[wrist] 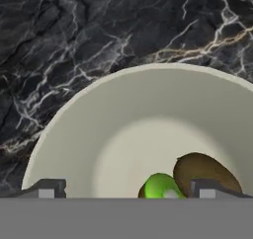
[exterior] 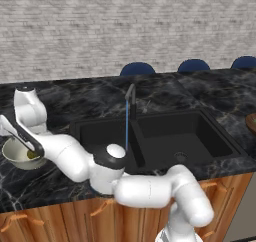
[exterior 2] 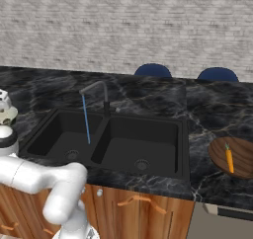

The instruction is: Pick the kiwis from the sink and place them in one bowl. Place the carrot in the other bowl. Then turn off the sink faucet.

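My gripper (wrist: 127, 191) hangs open just above the off-white bowl (wrist: 123, 109), its fingertips (wrist: 47, 188) standing wide apart. Two kiwis lie loose in the bottom of that bowl: a bright green one (wrist: 159, 186) and a brown one (wrist: 197, 170) beside it. In the left base view the gripper (exterior: 25, 147) is over the bowl (exterior: 11, 156) on the counter, left of the sink (exterior: 165, 136). The carrot (exterior 2: 229, 159) lies in the brown bowl (exterior 2: 242, 151), right of the sink (exterior 2: 123, 144). Water (exterior 2: 86, 119) runs from the faucet (exterior 2: 101, 92).
Black marble counter (exterior: 75, 101) surrounds the double sink. A grey brick wall (exterior: 125, 31) stands behind it, with blue chair backs (exterior: 137, 68) past the counter's far edge. My arm (exterior: 100, 166) stretches left along the counter's front edge, in front of the left basin.
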Robot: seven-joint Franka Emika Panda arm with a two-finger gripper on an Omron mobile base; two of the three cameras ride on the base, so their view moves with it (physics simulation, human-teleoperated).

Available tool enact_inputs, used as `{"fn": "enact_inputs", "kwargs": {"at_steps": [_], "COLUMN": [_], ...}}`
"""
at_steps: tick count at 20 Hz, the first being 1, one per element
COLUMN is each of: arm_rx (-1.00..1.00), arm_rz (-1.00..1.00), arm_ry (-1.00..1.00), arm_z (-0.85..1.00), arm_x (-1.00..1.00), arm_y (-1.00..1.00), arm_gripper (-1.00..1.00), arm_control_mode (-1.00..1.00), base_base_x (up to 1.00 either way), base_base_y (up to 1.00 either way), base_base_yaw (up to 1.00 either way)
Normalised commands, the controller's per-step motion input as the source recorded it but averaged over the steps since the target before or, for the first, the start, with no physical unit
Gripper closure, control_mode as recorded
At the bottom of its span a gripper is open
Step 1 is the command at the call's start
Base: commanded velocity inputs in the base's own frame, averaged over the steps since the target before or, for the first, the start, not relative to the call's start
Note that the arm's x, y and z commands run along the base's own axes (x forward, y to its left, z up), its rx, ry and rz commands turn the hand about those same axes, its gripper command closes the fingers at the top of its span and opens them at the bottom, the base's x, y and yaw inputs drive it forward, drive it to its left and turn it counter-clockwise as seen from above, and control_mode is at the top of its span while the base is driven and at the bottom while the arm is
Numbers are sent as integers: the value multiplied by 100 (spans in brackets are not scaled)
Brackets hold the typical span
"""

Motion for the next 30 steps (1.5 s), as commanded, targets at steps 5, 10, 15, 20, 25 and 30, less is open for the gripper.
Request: {"fn": "enact_inputs", "kwargs": {"at_steps": [5,10,15,20,25,30], "arm_rx": [0,-1,-10,-7,-8,-6], "arm_rz": [-4,-11,-8,-13,-13,-13], "arm_ry": [0,-1,0,0,0,0], "arm_z": [39,3,-6,-19,-20,-8], "arm_x": [-29,-10,-31,-61,-43,-42], "arm_y": [-7,-64,-100,-100,-100,-100], "arm_gripper": [-100,-100,-100,-100,-100,-100], "arm_control_mode": [-100,-100,-100,-100,-100,-100], "base_base_x": [0,0,0,0,0,0], "base_base_y": [0,0,0,0,0,0], "base_base_yaw": [0,0,0,0,0,0]}}
